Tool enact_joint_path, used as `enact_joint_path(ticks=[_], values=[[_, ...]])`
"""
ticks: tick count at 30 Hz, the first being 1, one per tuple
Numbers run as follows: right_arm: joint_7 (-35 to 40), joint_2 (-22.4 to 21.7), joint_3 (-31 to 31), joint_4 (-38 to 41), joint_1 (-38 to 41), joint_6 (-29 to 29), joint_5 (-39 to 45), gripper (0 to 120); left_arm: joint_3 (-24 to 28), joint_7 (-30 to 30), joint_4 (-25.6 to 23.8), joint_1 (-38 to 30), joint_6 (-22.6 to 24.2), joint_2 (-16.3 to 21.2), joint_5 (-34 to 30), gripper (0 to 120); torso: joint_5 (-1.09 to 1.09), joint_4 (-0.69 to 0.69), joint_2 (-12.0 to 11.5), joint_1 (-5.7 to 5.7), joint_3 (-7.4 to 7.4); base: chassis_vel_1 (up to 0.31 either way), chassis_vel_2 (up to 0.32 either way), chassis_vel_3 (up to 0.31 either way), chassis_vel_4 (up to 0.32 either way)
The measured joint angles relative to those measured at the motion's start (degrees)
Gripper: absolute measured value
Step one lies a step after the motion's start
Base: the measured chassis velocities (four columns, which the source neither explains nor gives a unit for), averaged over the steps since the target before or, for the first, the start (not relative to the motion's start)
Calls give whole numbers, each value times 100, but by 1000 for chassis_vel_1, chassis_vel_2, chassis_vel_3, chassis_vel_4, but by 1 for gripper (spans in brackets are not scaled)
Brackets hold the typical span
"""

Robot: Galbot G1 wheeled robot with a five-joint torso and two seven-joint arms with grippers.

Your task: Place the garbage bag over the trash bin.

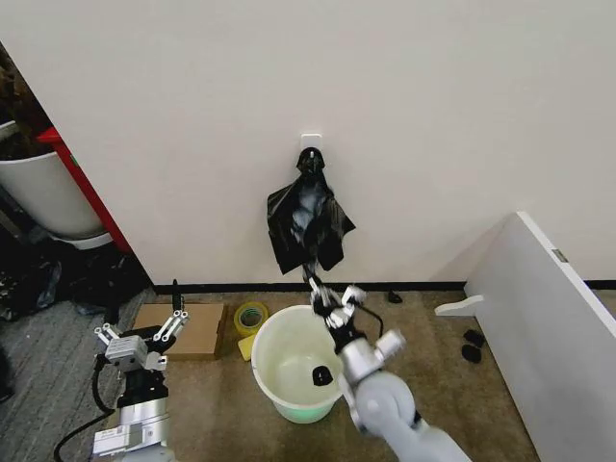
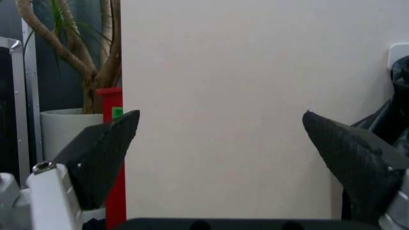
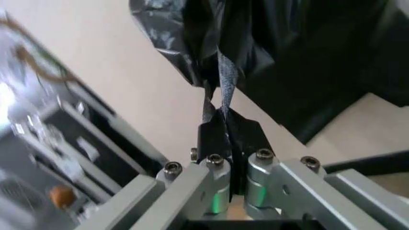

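The trash bin [image 1: 272, 358], a round white bucket with a greenish base, stands on the floor below the wall; a small black object [image 1: 322, 373] lies inside it. Above it a bunch of black bags [image 1: 308, 223] hangs from a white hook [image 1: 311, 143]. My right gripper [image 1: 312, 283] reaches up over the bin's far rim to the bottom of the bunch. In the right wrist view it [image 3: 223, 125] is shut on a thin stretched strip of the garbage bag [image 3: 221, 79] coming down from the bunch [image 3: 307, 48]. My left gripper [image 1: 144, 332] stays at the left, open [image 2: 221, 139], facing the wall.
A flat cardboard box [image 1: 178, 327] and a yellow tape roll [image 1: 250, 316] lie left of the bin. A big white pot with a plant [image 1: 43, 192] stands far left beside a red post [image 1: 87, 188]. A white board [image 1: 549, 327] leans at the right, with small black items [image 1: 472, 346] near it.
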Motion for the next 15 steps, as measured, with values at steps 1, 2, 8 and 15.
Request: enact_joint_path(ticks=[1, 2, 8, 15], values=[[-96, -60, 45, -58, -66, 37, -194, 0, 2, 0, -6, 1, 2, 4, 0, 100, 0, 0, 0, 0, 0, 0, 0, 0, 0], [-321, -136, 144, -188, -153, 113, -505, 0, 3, 0, -15, 3, 4, 10, -1, 100, 0, 0, 0, 0, 0, 0, 0, 0, 0], [-1363, -359, 468, -551, -403, 332, -1273, 0, 21, 1, -30, 10, 7, 25, -8, 100, 0, 0, 0, 0, 0, 0, 0, 0, 0], [-3008, -385, 971, -1018, -553, 445, -2109, 0, 13, 1, -47, 14, 3, 27, -27, 100, 0, 0, 0, 0, 0, 0, 0, 0, 0]])
